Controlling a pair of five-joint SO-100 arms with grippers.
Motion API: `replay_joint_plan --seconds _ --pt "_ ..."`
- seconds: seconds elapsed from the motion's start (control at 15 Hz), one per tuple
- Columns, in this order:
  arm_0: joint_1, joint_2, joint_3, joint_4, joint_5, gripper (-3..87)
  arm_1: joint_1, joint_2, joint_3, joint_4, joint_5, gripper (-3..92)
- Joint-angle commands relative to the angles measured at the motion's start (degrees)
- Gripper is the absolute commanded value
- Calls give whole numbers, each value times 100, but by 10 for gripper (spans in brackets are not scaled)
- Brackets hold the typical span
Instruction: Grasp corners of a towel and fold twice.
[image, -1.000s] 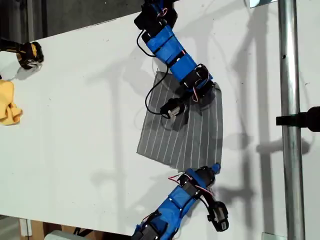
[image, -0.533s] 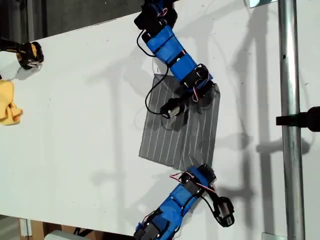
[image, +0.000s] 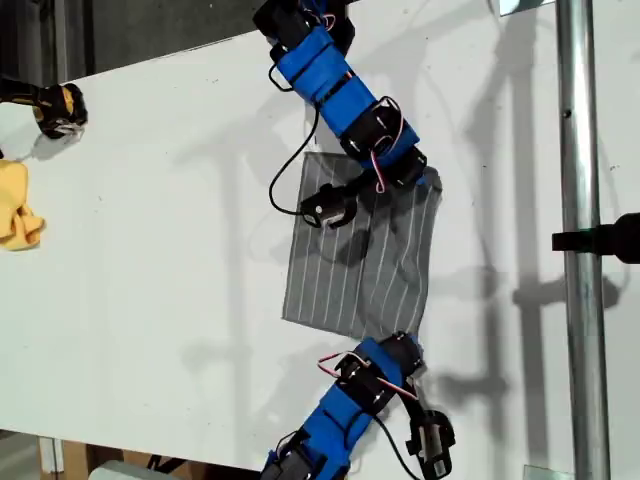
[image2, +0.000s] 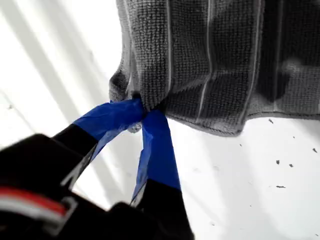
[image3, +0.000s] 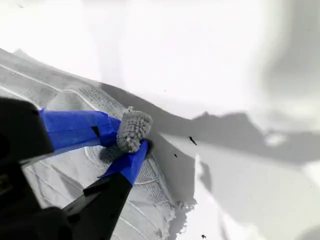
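White table (image: 150, 250) fills most of the exterior view, with a metal pole (image: 578, 250) running down that view's right. Just right of centre in that view the grey striped towel (image: 340, 270) lies mostly flat on the table, its right edge rumpled. Two blue arms reach it, one from the exterior view's top across the fabric and one from the bottom. The second end effector (image: 425, 180) on the top arm is clenched on the towel's upper right corner (image3: 134, 127), a bunched tuft between its jaws. The first end effector (image: 405, 345) on the bottom arm pinches the lower right corner (image2: 131, 100). A small yellow cloth (image: 18, 205) sits at the far left edge, well apart.
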Motion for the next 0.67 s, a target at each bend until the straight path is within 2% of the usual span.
replay_joint_plan --seconds 0.0,0.6 --pt "-44 773 -176 -26 105 -16 -105 914 -308 -88 79 -2" --pt "-1687 1195 510 229 360 -16 1072 2285 1617 483 475 -2"
